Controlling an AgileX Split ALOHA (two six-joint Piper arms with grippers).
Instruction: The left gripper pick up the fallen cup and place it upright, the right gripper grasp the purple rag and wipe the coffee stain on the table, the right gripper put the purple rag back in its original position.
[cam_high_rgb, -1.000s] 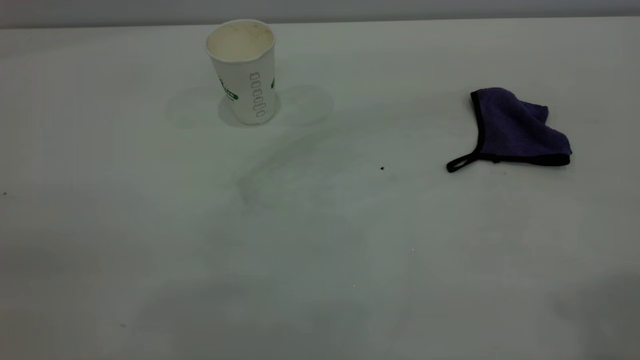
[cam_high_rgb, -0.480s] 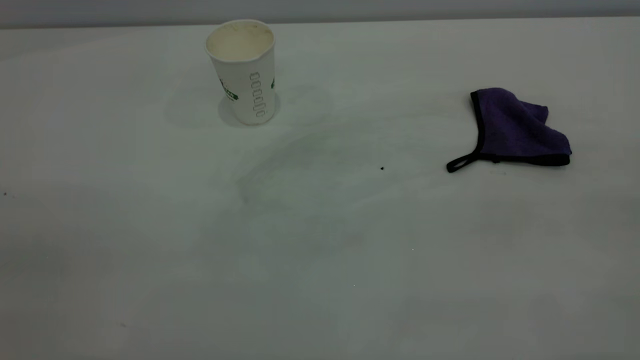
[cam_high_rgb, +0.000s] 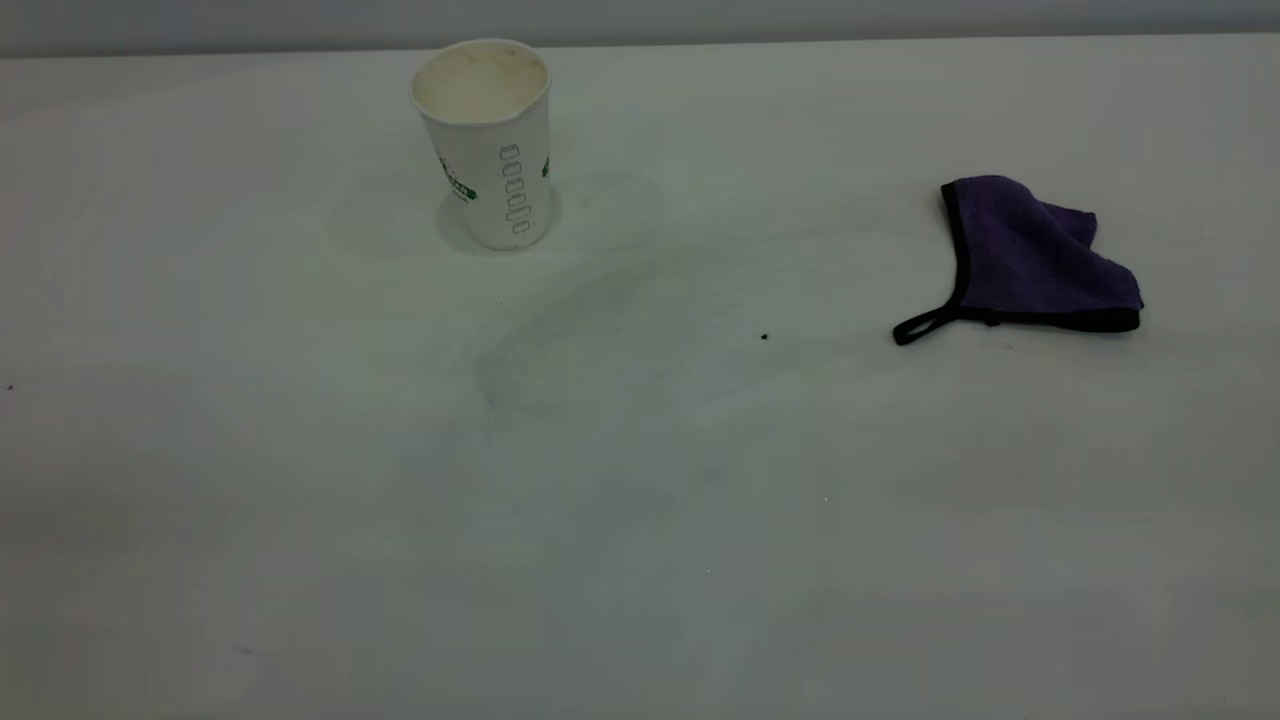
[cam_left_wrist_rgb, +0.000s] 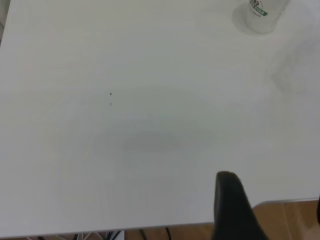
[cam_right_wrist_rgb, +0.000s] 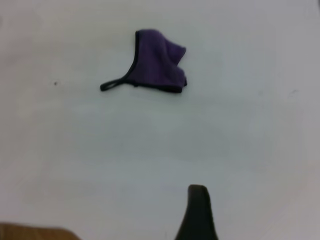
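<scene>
1. The table (cam_high_rgb: 640, 560) is a wide white matt top that fills the exterior view, with faint grey smears across its middle. Neither arm shows in that view. Each wrist view looks down on the table from above its near edge.

2. The purple rag (cam_high_rgb: 1030, 262) lies crumpled flat on the table at the right side. Its black edging runs down one side and its thin black loop points toward the table's middle. In the right wrist view the purple rag (cam_right_wrist_rgb: 156, 64) lies well apart from the right gripper (cam_right_wrist_rgb: 197, 212), out ahead of it, with bare table between them. Nothing touches it.

3. The cup (cam_high_rgb: 487, 140) stands upright near the far edge at the left, mouth open upward, its column of small boxes facing the camera. In the left wrist view only the lower part of the cup (cam_left_wrist_rgb: 262, 12) shows, far ahead of the left gripper (cam_left_wrist_rgb: 235, 205) and off to one side.

4. Of each gripper only one dark finger shows at the edge of its own wrist view. The left gripper is mostly open, the right wide open. Neither finger touches anything.

5. A tiny dark speck (cam_high_rgb: 764, 337) sits between cup and rag, nearer the rag's loop. No round brown coffee stain can be made out.
</scene>
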